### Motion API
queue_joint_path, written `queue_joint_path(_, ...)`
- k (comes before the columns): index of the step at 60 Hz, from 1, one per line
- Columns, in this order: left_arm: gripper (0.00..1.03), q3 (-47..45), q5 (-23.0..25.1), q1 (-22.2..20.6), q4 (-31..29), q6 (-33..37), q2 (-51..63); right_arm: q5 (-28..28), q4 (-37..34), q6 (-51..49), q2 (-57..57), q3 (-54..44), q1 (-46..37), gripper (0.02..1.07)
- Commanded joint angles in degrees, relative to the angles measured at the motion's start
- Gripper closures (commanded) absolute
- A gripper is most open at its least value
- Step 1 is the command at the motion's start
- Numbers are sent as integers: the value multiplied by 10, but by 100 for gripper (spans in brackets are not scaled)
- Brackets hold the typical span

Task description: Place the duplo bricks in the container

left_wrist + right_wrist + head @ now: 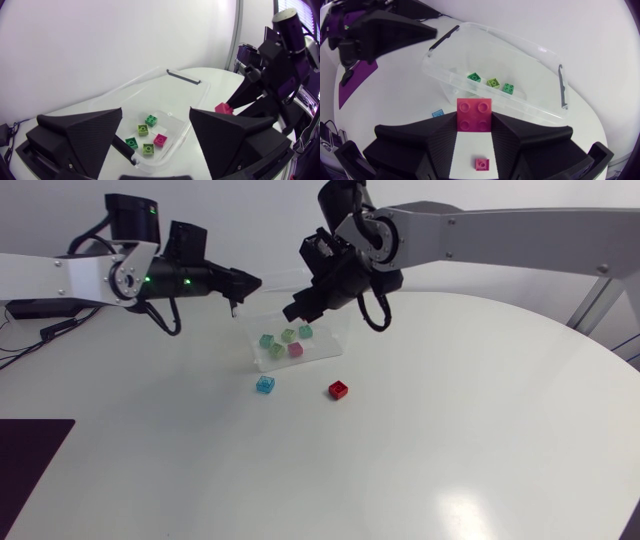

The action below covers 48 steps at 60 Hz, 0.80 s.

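Our right pincer [475,123] pinches a pink brick [474,113] above the bench [450,430]. The container [535,107] lies just ahead and below, its long side across our approach, so we judge a short forward carry precedes release. Our left pincer [156,114] hangs spread beside it.

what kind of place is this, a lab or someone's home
Probably a robotics lab bench: the left gripper and right gripper of two robot arms hang over a white table, with a clear container holding duplo bricks and a blue brick and red brick loose beside it.
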Motion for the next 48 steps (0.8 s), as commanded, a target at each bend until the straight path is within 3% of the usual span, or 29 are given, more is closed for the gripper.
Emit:
queue_joint_path(1, 5, -38, -1, 10, 0, -10, -46, 9, 5, 18, 34, 28, 6, 78)
queue_joint_path(48, 5, -215, 4, 52, -26, 24, -169, 34, -3, 31, 140, 174, -9, 78)
